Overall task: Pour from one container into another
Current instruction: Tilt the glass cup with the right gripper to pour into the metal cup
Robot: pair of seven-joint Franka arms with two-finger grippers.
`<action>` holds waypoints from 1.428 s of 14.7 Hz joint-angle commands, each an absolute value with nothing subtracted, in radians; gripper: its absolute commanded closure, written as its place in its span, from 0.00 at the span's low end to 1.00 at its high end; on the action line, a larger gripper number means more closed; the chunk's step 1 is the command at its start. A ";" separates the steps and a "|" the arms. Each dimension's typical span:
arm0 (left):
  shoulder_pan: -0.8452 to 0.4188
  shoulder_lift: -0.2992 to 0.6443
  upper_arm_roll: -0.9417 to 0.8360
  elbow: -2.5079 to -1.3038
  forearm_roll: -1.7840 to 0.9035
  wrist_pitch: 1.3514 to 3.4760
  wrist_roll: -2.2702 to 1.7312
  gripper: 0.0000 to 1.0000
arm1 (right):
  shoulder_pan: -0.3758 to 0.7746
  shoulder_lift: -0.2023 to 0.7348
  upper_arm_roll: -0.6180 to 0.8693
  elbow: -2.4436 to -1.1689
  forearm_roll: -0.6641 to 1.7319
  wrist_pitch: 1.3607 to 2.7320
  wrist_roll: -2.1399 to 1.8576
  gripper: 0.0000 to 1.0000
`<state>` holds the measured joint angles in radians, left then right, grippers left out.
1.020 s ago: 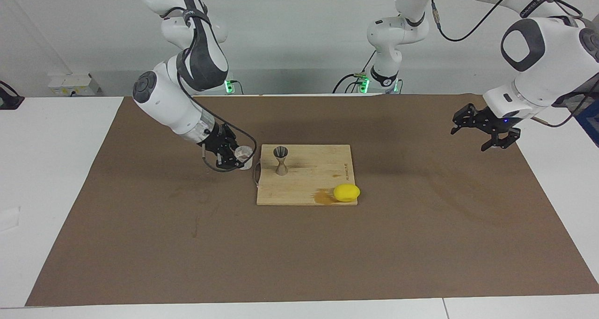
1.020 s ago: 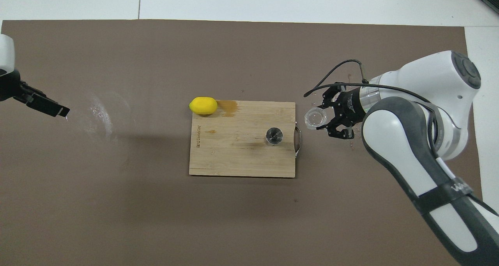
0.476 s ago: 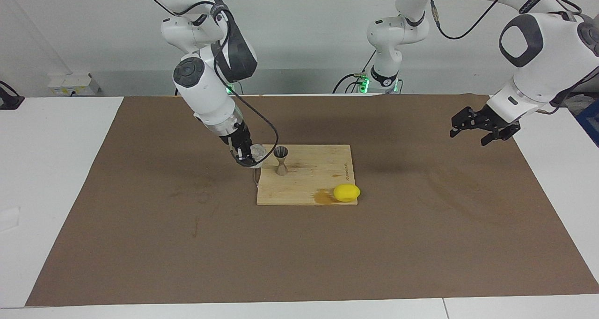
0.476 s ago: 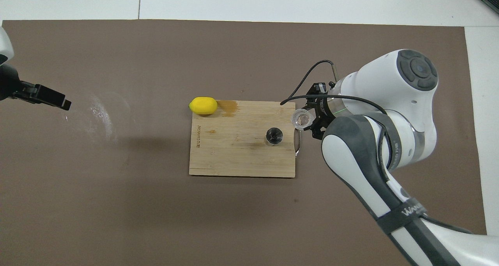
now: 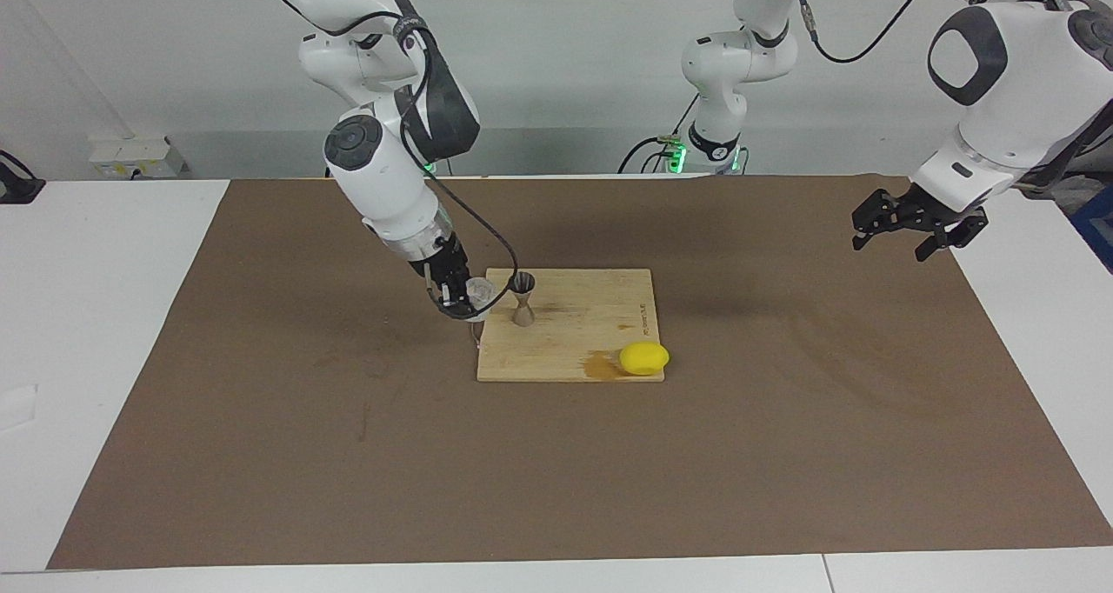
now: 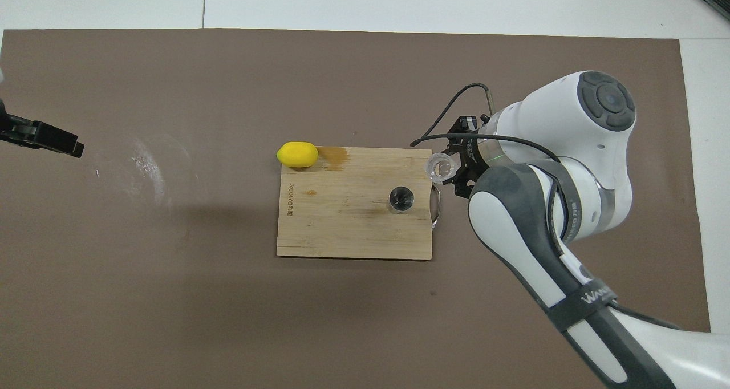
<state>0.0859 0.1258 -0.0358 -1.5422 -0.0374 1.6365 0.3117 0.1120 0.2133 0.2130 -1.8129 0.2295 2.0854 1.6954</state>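
Note:
My right gripper [image 5: 468, 303] is shut on the small clear ribbed glass cup [image 5: 479, 293] and holds it just above the handle end of the wooden board [image 5: 591, 332], close beside the jigger. The grey metal hourglass jigger [image 5: 523, 298] stands upright on the board, apart from the cup. In the overhead view the cup [image 6: 439, 167] sits in the right gripper [image 6: 451, 170] over the board's edge [image 6: 342, 235], and the jigger [image 6: 401, 198] shows its open top. My left gripper [image 5: 915, 224] hangs open and empty in the air over the mat at the left arm's end.
A yellow lemon [image 5: 644, 358] lies at the board's corner farthest from the robots, toward the left arm's end, next to a dark stain. A brown mat [image 5: 348, 454] covers the table. The left gripper [image 6: 48, 141] shows at the overhead view's edge.
My right gripper has carried the cup from beside the board up to the board's handle end, closer to the jigger, and its wrist has turned. My left gripper has risen a little and drawn outward.

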 commanded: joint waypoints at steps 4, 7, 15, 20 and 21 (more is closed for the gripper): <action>0.092 0.078 -0.026 -1.597 -0.015 1.660 0.282 0.00 | 0.124 0.216 0.218 -1.804 0.225 2.089 1.724 1.00; 0.081 0.080 -0.028 -1.585 -0.015 1.700 0.197 0.00 | 0.127 0.212 0.218 -1.802 0.224 2.085 1.726 1.00; 0.048 0.074 -0.025 -1.582 -0.015 1.686 0.196 0.00 | 0.196 0.199 0.215 -1.804 0.146 2.080 1.727 1.00; -0.023 0.074 0.043 -1.572 -0.020 1.677 0.196 0.00 | 0.210 0.190 0.216 -1.801 0.048 2.057 1.726 1.00; -0.020 0.072 0.044 -1.572 -0.021 1.683 0.196 0.00 | 0.212 0.190 0.216 -1.801 0.032 2.057 1.726 1.00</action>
<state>0.0100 0.0956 0.0154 -1.5555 -0.0334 1.6750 0.2115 0.2085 0.2052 0.2154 -1.8057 0.0793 2.0775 1.6975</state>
